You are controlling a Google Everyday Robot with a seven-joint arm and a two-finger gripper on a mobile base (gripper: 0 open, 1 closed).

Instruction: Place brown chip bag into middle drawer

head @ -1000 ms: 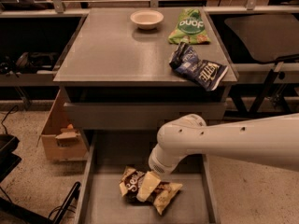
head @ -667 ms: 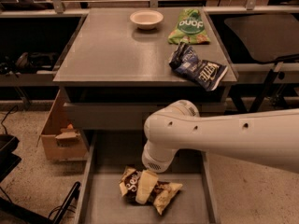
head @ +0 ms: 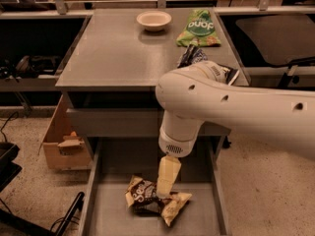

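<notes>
The brown chip bag (head: 147, 199) lies crumpled on the flat grey floor of the middle drawer (head: 106, 218), which is pulled out at the bottom of the view. My gripper (head: 166, 181) hangs straight down from the white arm (head: 206, 102). Its tip is at the bag's upper right part, and whether it touches the bag cannot be told. The bag rests on the drawer floor and is not lifted.
On the cabinet top (head: 113, 58) stand a white bowl (head: 154, 19) and a green bag (head: 199, 27). A dark-blue bag (head: 191, 56) is mostly hidden behind my arm. A plain grey drawer front (head: 110, 123) is above the open drawer. A cardboard box (head: 61, 141) sits on the floor at the left.
My arm has risen and swung so its elbow now covers most of the dark-blue bag. The gripper has lifted a little above the brown bag, which stays lying in the drawer.
</notes>
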